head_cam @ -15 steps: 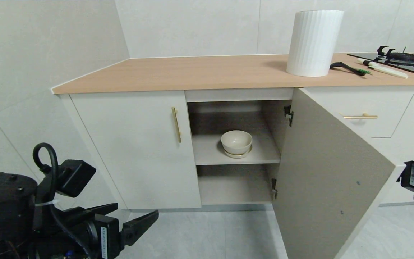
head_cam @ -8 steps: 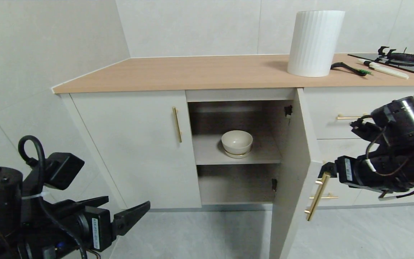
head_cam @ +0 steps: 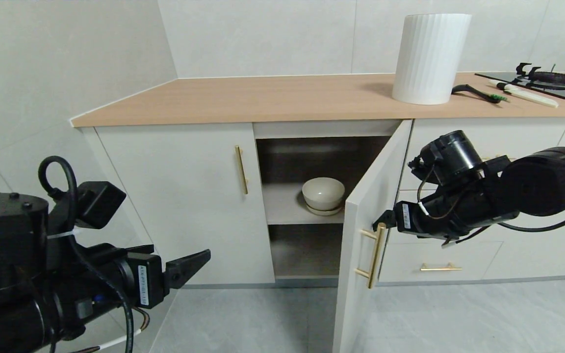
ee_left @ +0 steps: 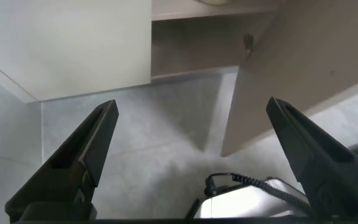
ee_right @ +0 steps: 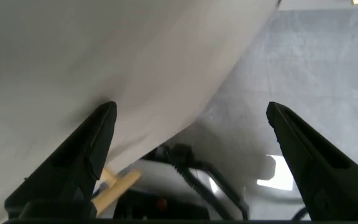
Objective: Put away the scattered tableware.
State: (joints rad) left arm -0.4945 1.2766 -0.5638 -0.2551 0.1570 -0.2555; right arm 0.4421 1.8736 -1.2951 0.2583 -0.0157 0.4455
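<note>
**Kitchen cupboard half shut, bowl stowed**

Your bowl (head_cam: 322,194) sits on a saucer (head_cam: 322,212) on the upper shelf (head_cam: 287,208), so stowing it looks done. What's left is the door (head_cam: 356,274), standing ajar. At the bowl's 4 o'clock your right gripper (head_cam: 383,225) is spread open beside the handle (head_cam: 374,255). At 8 o'clock the left gripper (head_cam: 195,261) is open too, holding nothing.

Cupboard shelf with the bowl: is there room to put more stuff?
Yes. The top shelf is bare left of the bowl, and the bottom shelf is bare too. Getting in is tight: the door, with the right tool at its handle, covers the opening's right side.
</note>
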